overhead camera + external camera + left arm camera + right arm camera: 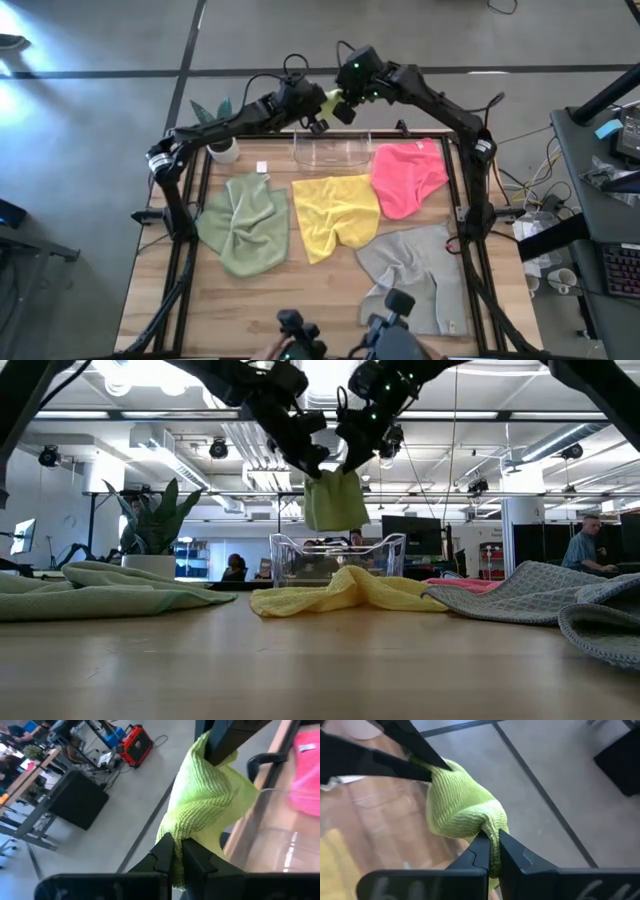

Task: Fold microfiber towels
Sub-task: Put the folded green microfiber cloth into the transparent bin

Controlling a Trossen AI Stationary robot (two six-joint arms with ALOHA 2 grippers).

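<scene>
Across the wooden tabletop [300, 290], four microfiber towels are lying loosely rumpled: the light grey towel [415, 275] is sprawling at the near right, the sage green towel [245, 225] is bunching at the left, the yellow towel [335, 215] is sitting in the middle, just beside both, and the hot pink towel [405, 175] is lying at the far right, its edge touching the yellow one. Behind the yellow towel, at the far edge, a clear plastic bin [330, 150] is standing upright, and a potted plant [222, 145] is standing at the far left corner. Above the bin, both arms are meeting in the air, and the lime green towel [335, 500] is hanging between them, clear of the tabletop. The left tool [176, 856] is pinching one bunched edge of the lime green towel with its fingers pressed together, and the right tool [492, 851] is clamping another gathered edge of that same towel.
</scene>
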